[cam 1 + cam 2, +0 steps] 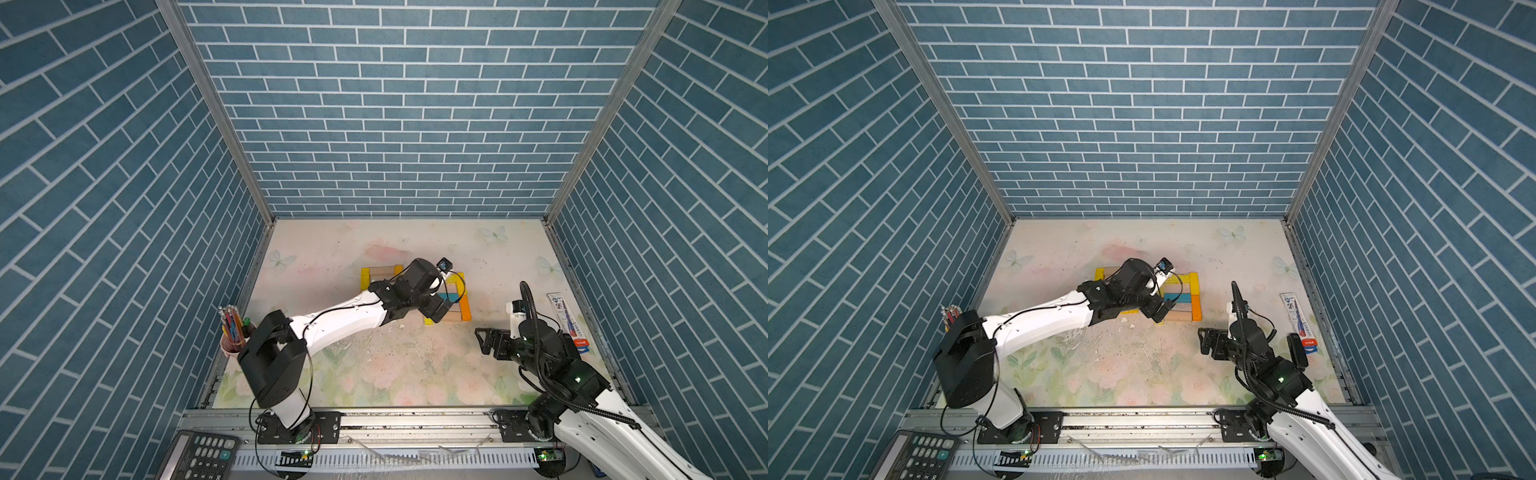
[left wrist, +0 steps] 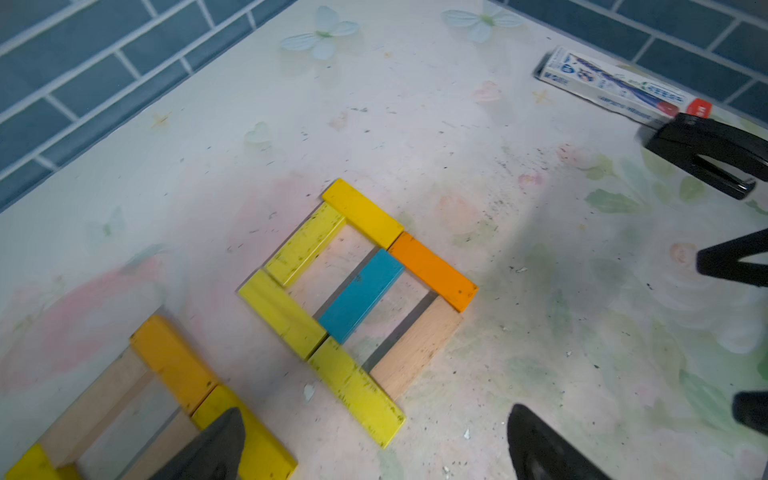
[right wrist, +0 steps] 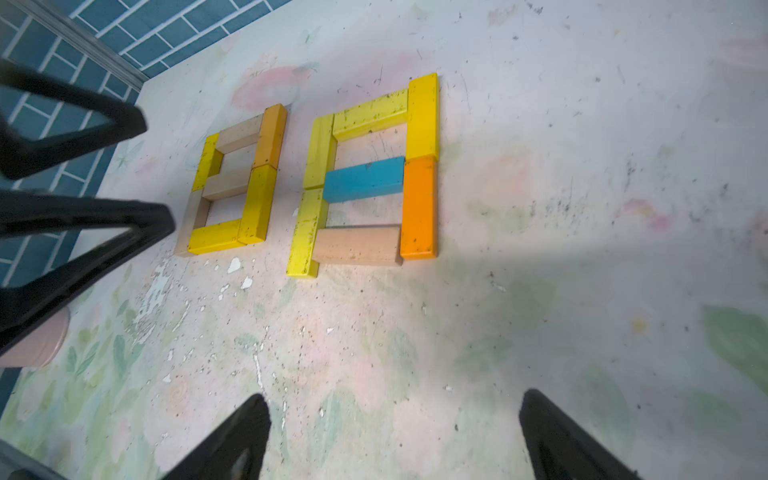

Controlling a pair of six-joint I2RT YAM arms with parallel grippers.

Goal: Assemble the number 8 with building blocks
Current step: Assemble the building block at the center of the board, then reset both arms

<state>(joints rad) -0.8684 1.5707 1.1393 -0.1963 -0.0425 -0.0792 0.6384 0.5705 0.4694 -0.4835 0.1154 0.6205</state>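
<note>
Wooden-plank eight [image 3: 363, 178] looks finished; your left gripper [image 2: 376, 411] and right gripper [image 3: 395, 395] gape wide, empty, so next lift left clear of the flat yellow plank [image 2: 357, 390].

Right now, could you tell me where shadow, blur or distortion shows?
Left wrist view: soft shadow on the floral tabletop beside the orange wooden plank; left gripper blurred. Right wrist view: a shadow band across the tabletop; right gripper out of focus. Both top views: wide lens splays the blue brick-patterned walls.
</note>
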